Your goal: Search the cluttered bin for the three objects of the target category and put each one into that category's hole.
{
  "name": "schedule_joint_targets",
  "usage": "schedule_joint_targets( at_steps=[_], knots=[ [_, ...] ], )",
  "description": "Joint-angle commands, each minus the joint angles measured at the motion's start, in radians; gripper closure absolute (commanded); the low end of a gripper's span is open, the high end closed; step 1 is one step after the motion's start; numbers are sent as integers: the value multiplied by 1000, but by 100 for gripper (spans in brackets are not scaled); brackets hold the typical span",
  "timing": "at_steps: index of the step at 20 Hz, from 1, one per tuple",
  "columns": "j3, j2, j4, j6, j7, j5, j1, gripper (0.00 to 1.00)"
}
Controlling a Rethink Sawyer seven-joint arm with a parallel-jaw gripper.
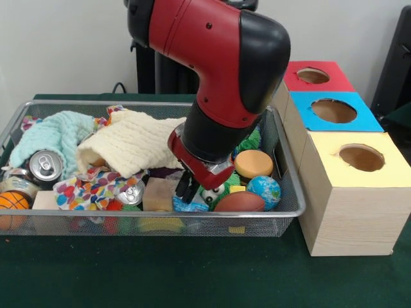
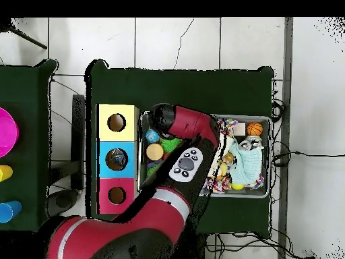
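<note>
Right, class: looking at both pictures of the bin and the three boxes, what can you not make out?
- Pincer: front view, dark tips low among the toys; open or shut is unclear. Overhead, the arm hides it.
- Middle of the bin: overhead, covered by the arm.
- Under the cream cloth: front view, hidden.
- Inside the yellow box hole: front view, too dark.

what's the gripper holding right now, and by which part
Cannot be told. The gripper is down among the toys in the bin, and nothing shows clearly between its dark fingertips.
</note>
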Motion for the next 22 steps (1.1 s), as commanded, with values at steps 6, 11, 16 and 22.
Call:
schedule_joint_targets(
  at_steps=[6,11,16,22],
  knots=[
    [92,9,38,-17,171,24,-32,100],
    [110,-114,103,79,119,25,-25,100],
    [164,-188,124,96,84,47,-45,100],
    [199,-200,124,111,86,48,-62,100]
  ],
)
